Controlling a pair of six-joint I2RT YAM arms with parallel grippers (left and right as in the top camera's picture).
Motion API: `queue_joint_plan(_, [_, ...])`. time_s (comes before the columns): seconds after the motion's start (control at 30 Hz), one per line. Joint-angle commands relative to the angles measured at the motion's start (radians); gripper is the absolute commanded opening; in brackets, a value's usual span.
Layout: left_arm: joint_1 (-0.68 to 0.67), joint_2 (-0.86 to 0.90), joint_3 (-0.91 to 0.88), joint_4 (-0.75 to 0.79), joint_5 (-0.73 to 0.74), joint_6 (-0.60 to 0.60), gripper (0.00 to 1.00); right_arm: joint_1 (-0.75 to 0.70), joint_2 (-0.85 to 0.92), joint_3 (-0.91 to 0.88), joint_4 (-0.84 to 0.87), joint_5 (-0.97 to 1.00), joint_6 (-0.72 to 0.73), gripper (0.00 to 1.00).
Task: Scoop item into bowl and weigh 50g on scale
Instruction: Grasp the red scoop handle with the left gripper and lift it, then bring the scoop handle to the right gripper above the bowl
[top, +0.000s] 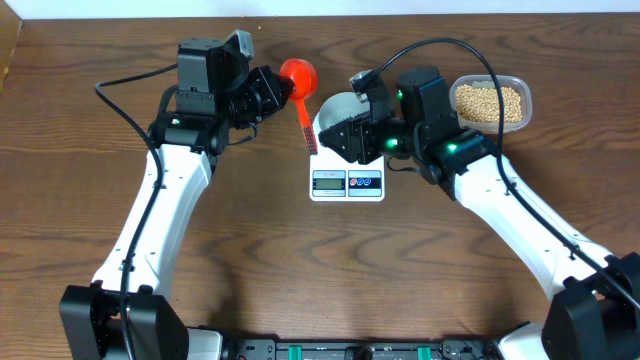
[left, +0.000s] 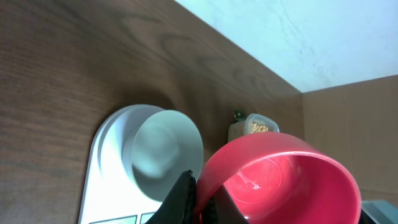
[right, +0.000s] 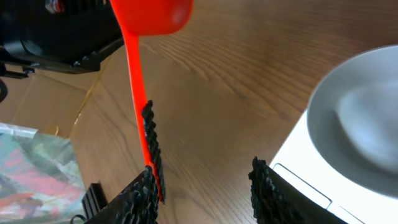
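A red scoop (top: 297, 73) hangs over the table left of the scale, and my left gripper (top: 278, 92) is shut on the rim of its cup (left: 280, 180). Its handle (right: 137, 81) runs down toward my right gripper (right: 202, 158), whose jaws stand apart just short of the handle's end. The white bowl (top: 338, 104) sits on the white scale (top: 347, 183), partly hidden under my right gripper (top: 325, 135); it looks empty (left: 165, 149). The tan beans (top: 488, 100) fill a clear container at the back right.
The clear plastic container (left: 258, 126) stands right of the scale, behind my right arm. The scale's display and three buttons (top: 362, 181) face the front. A pale wall runs along the table's far edge (top: 320, 10).
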Motion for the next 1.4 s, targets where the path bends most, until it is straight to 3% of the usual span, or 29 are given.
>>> queue_joint_plan(0.0, [-0.002, -0.005, 0.018, 0.01, 0.006, -0.009, 0.07, 0.014, 0.003, 0.015, 0.027, -0.048, 0.032, 0.46])
queue_joint_plan(0.5, [-0.022, 0.002, 0.018, 0.012, 0.003, -0.043, 0.07, 0.068, 0.041, 0.015, 0.068, -0.042, 0.043, 0.42])
queue_joint_plan(0.7, [-0.045, 0.002, 0.018, 0.01, 0.006, -0.043, 0.07, 0.069, 0.067, 0.015, 0.075, -0.043, 0.054, 0.23])
queue_joint_plan(1.0, [-0.044, 0.002, 0.018, 0.009, 0.005, -0.042, 0.07, 0.065, 0.067, 0.015, 0.078, -0.043, 0.054, 0.13])
queue_joint_plan(1.2, [-0.044, 0.002, 0.018, 0.012, 0.005, -0.042, 0.07, 0.043, 0.067, 0.015, 0.079, -0.043, 0.055, 0.13])
queue_joint_plan(1.37, [-0.044, 0.002, 0.018, 0.012, 0.005, -0.042, 0.07, 0.01, 0.066, 0.015, 0.079, -0.061, 0.055, 0.24])
